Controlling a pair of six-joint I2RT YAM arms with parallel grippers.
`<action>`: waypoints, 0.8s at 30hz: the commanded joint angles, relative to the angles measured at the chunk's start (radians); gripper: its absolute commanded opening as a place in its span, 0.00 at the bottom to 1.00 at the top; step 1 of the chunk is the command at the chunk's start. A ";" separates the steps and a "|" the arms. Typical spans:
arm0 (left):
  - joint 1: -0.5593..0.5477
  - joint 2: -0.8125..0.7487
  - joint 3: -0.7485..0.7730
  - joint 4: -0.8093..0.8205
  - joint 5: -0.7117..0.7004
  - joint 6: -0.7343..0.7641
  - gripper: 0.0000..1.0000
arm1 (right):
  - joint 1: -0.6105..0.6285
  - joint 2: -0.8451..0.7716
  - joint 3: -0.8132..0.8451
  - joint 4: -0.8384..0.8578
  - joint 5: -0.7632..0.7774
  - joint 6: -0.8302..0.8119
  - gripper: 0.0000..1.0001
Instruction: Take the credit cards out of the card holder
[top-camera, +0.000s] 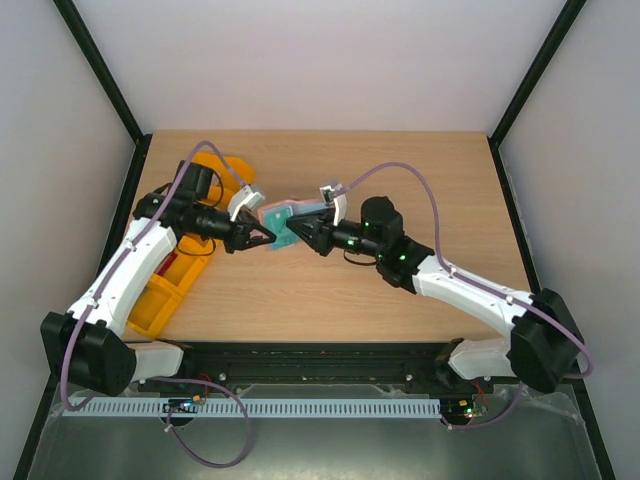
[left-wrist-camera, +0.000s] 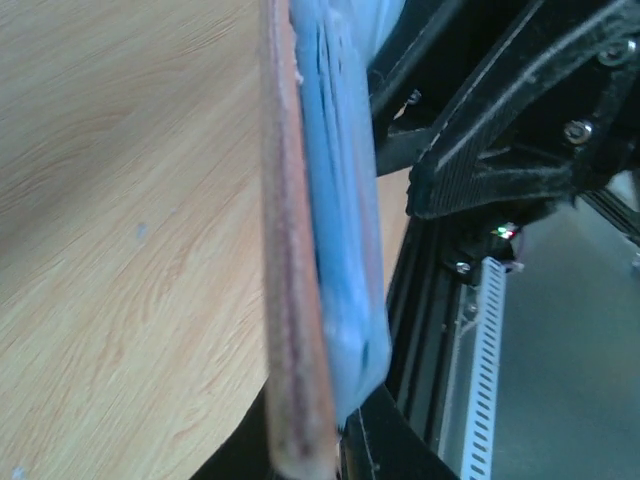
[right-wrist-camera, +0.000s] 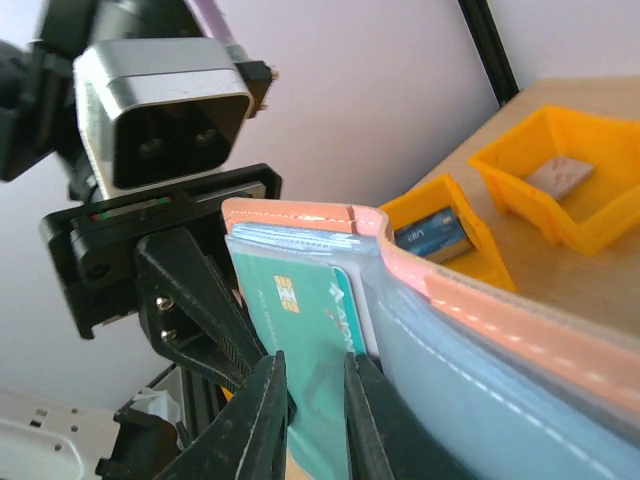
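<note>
The card holder (top-camera: 285, 220) is held in the air over the middle of the table, reddish-brown outside and grey-blue inside. My left gripper (top-camera: 262, 237) is shut on its left end. In the left wrist view the holder (left-wrist-camera: 290, 300) stands edge-on between my left gripper (left-wrist-camera: 305, 455) jaws. My right gripper (top-camera: 302, 233) meets the holder from the right. In the right wrist view the teal-green credit card (right-wrist-camera: 300, 310) sits in the holder (right-wrist-camera: 480, 310), and my right gripper (right-wrist-camera: 315, 410) has its jaws narrowly apart in front of that card. The pale white-pink card is not clearly visible.
Orange bins stand at the table's left side (top-camera: 165, 290) and back left (top-camera: 228, 170). In the right wrist view one bin (right-wrist-camera: 500, 160) holds a small grey piece and another (right-wrist-camera: 452, 200) a blue card-like item. Black frame posts stand at the table corners.
</note>
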 joint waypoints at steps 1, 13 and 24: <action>0.010 -0.008 0.056 -0.144 0.233 0.183 0.02 | -0.003 -0.075 0.001 -0.088 0.000 -0.086 0.17; 0.015 -0.008 0.073 -0.220 0.277 0.277 0.02 | -0.013 -0.106 0.045 -0.267 0.023 -0.183 0.12; 0.013 -0.008 0.064 -0.233 0.295 0.306 0.02 | 0.028 -0.055 0.065 -0.175 -0.046 -0.196 0.15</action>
